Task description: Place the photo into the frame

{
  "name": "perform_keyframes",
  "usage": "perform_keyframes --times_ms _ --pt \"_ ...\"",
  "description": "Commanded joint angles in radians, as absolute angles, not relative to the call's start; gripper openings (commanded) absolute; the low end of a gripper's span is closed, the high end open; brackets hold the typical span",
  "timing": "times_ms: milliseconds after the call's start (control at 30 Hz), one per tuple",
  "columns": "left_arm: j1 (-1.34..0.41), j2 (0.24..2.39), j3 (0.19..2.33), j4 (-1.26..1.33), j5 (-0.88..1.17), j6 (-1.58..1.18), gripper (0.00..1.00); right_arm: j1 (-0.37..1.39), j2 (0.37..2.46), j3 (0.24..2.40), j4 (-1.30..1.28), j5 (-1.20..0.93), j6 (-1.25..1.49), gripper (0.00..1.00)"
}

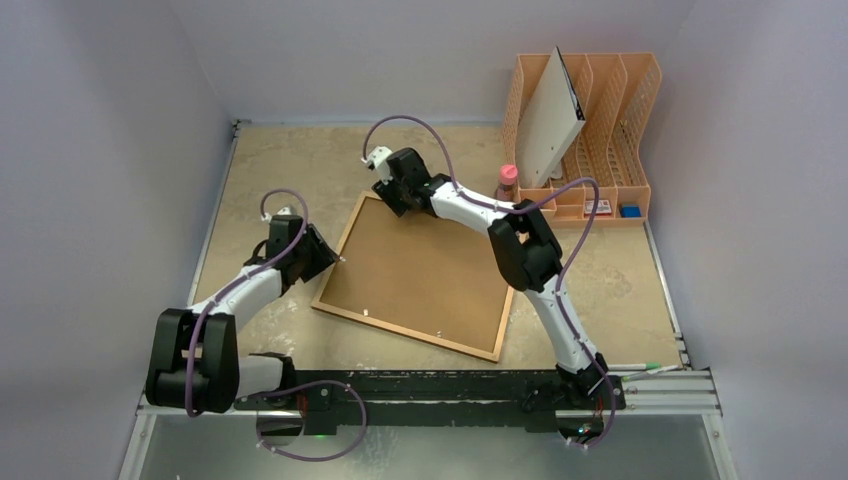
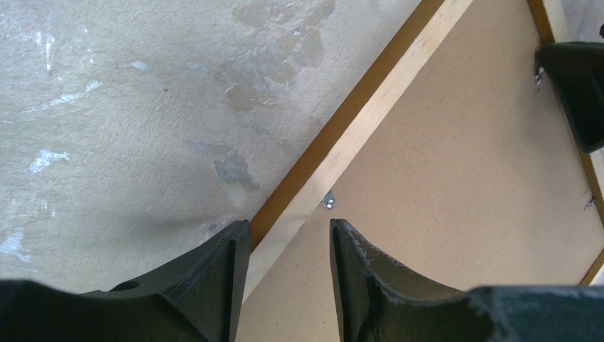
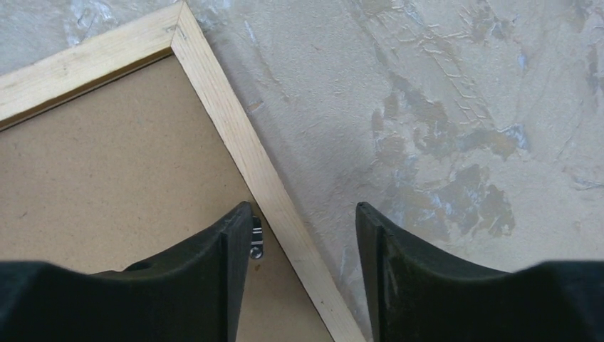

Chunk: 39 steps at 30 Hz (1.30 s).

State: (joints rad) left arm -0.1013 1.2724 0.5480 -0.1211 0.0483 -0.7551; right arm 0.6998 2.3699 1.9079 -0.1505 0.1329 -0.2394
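The light wooden frame (image 1: 400,331) lies face down in the middle of the table, with the brown backing board (image 1: 425,270) set in it. The photo is not in view. My left gripper (image 1: 337,260) is open at the frame's left edge; in the left wrist view (image 2: 288,224) its jaws straddle the rail (image 2: 370,114) near a small metal clip (image 2: 328,201). My right gripper (image 1: 386,203) is open at the far edge near the top corner; in the right wrist view (image 3: 305,210) its jaws straddle the rail (image 3: 235,135), the left finger beside a clip (image 3: 256,241).
An orange file organizer (image 1: 610,120) stands at the back right, holding a white board (image 1: 550,120). A pink-capped bottle (image 1: 508,180) stands just left of it. A pen (image 1: 640,368) lies by the right arm's base. Grey walls close in on both sides.
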Motion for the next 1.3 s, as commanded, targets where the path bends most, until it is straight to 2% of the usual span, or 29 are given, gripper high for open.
perform_keyframes --times_ms 0,67,167,333,467,800,967,1267 --pt "-0.106 1.273 0.541 -0.111 0.038 -0.732 0.47 0.670 2.412 1.915 -0.188 0.134 -0.226 0.53" --pt "-0.106 1.273 0.541 -0.112 0.039 -0.732 0.47 0.666 2.405 1.906 -0.193 0.136 -0.228 0.49" --pt "-0.106 1.272 0.541 -0.112 0.038 -0.732 0.47 0.664 2.385 1.880 -0.189 0.135 -0.240 0.49" --pt "-0.106 1.272 0.541 -0.113 0.034 -0.733 0.47 0.660 2.362 1.876 -0.193 0.108 -0.230 0.59" --pt "-0.106 1.267 0.547 -0.117 0.036 -0.736 0.47 0.647 2.355 1.892 -0.199 0.009 -0.206 0.67" --pt "-0.106 1.259 0.543 -0.124 0.029 -0.733 0.47 0.578 2.334 1.857 -0.242 -0.227 -0.208 0.70" --pt "-0.106 1.264 0.542 -0.121 0.030 -0.732 0.47 0.574 2.335 1.862 -0.248 -0.259 -0.198 0.75" --pt "-0.106 1.259 0.536 -0.121 0.028 -0.732 0.47 0.571 2.314 1.849 -0.246 -0.264 -0.184 0.76"
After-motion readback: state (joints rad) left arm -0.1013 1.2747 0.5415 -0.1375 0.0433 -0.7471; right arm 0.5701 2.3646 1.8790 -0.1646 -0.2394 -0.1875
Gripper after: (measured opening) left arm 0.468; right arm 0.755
